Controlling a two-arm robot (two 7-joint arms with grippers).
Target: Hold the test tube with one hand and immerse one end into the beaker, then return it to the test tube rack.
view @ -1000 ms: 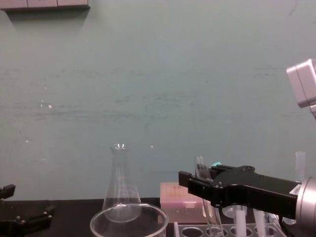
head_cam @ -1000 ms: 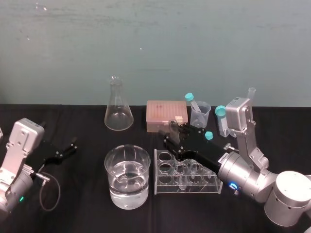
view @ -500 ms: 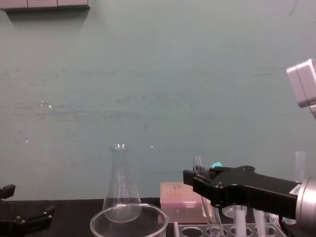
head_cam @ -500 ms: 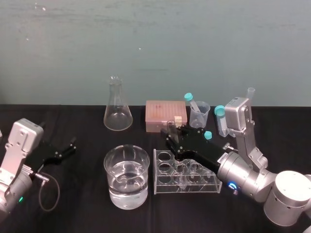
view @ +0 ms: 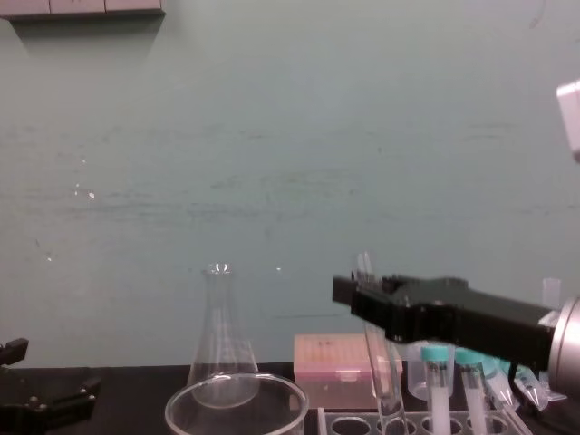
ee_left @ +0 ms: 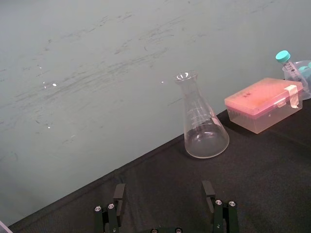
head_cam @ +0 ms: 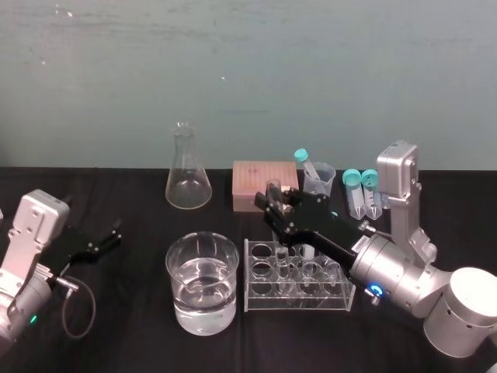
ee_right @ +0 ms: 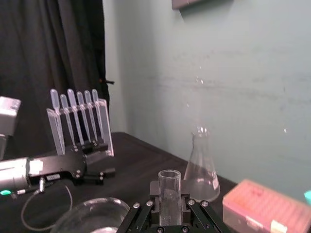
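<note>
The right gripper (head_cam: 276, 203) is clenched on the test tube (view: 380, 379) over the test tube rack (head_cam: 299, 300); the left gripper (head_cam: 109, 235) is spread, far left of it; black tabletop (head_cam: 132, 342), teal wall (head_cam: 233, 62).

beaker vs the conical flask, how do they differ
The beaker is wide and straight-walled; the flask is a narrow-necked cone. The beaker holds clear liquid; the flask looks empty. The beaker stands near the robot, beside the test tube rack; the flask stands farther back, beside the pink box. Both are clear glass, upright.
</note>
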